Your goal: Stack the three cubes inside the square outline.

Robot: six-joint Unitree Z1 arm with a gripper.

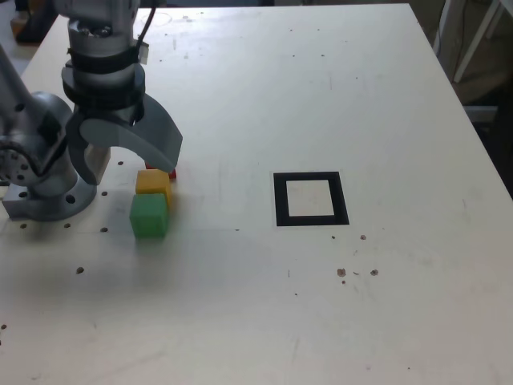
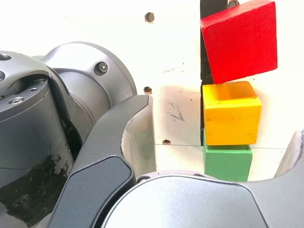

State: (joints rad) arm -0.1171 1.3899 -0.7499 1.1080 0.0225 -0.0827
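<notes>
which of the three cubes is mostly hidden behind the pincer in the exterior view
The red cube: only a sliver of it shows past the pincer, while the yellow cube and green cube show plainly.

Exterior from above; wrist closer, cubes shared

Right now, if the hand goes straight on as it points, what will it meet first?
Probably the matte yellow cube, which the wrist view shows between the open fingers of the hand. Depth is unclear, so the matte green cube beside it could come first.
</notes>
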